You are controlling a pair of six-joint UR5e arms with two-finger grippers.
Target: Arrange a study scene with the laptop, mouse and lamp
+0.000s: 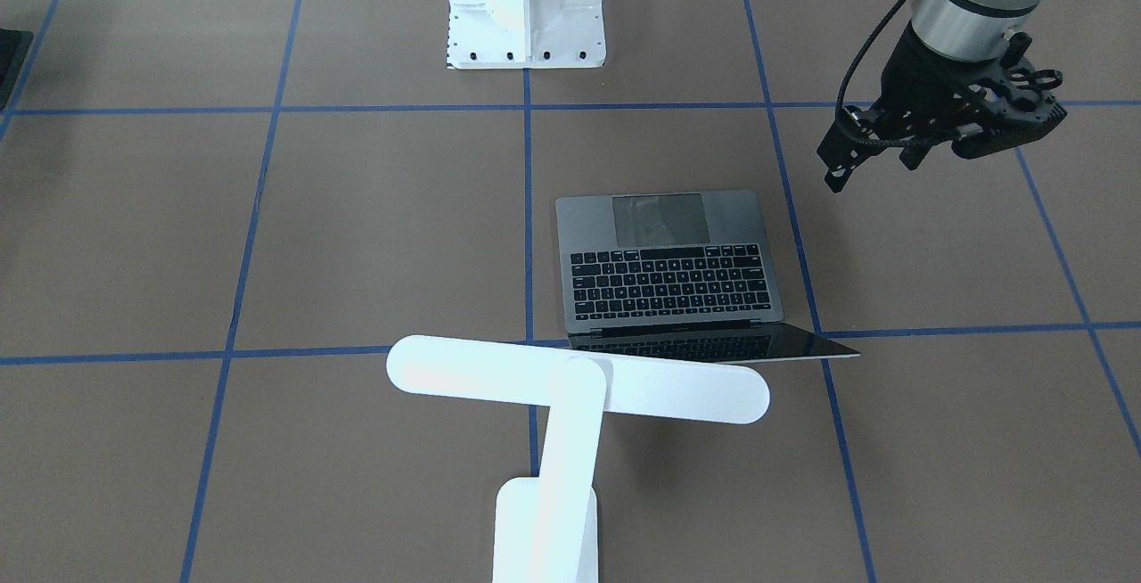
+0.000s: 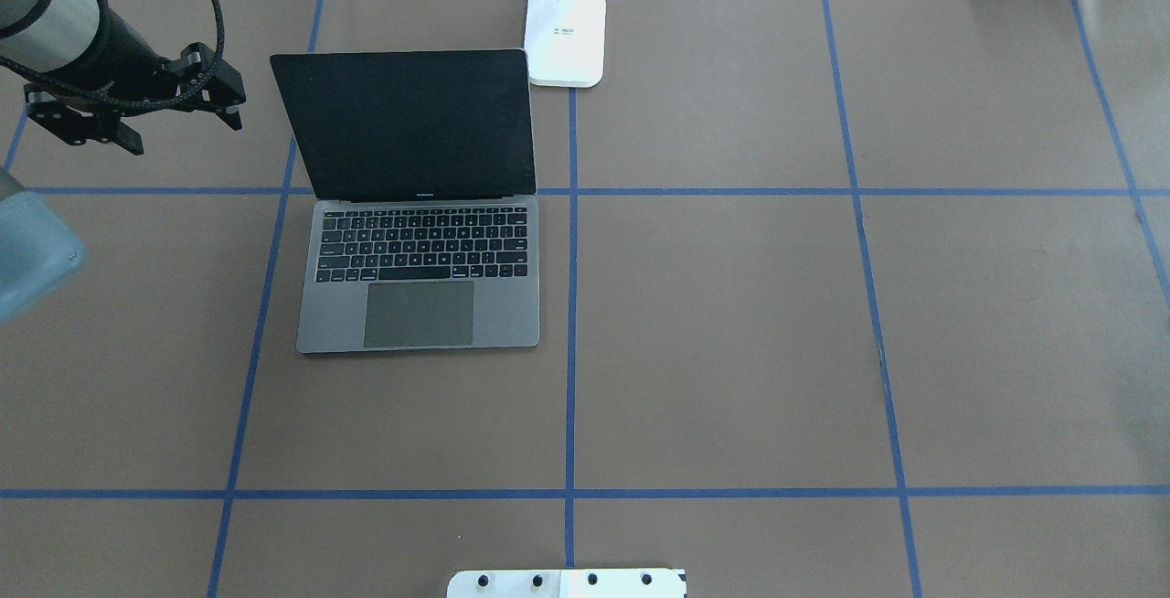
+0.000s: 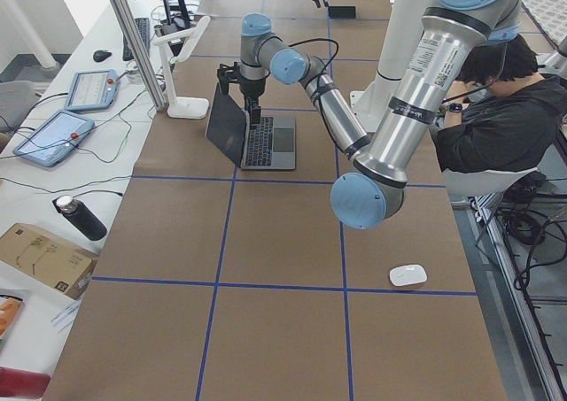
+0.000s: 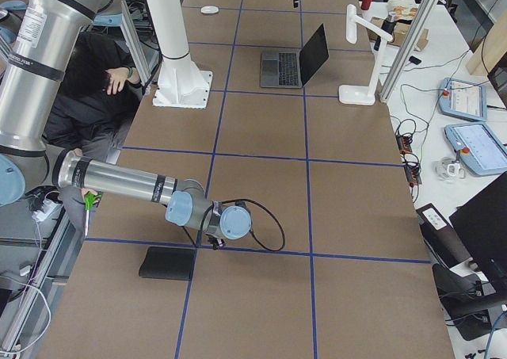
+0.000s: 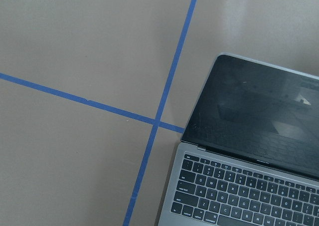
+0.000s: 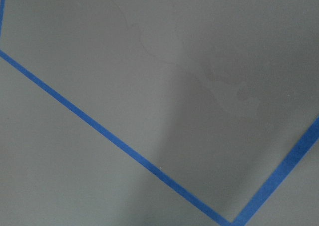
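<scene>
Mouse: the mouse lies flat on the brown paper-covered table toward the robot's left end. It is well apart from the laptop and looks like the item not yet placed.
Mouse handling: probably light and rigid. The glossy rounded shell would likely slip out of a pinch set high on the dome.
Mouse hold: the two long sides, low down, with the jaws across the narrow width.
Laptop: the laptop sits open, screen dark and upright, keyboard toward the robot. It is likely heavy, with a fragile screen, so it is better pushed or lifted by the metal deck edge.
Lamp: the lamp stands just beyond the laptop at the far edge, its bar head over the lid. It looks top-heavy, so the base or lower arm is the safer place to hold.
Left gripper: the left gripper hangs above the table just beside the screen's left edge, jaws spread and holding nothing.
Right gripper: the right gripper is low near a flat black pad, and I cannot tell how its jaws stand.
</scene>
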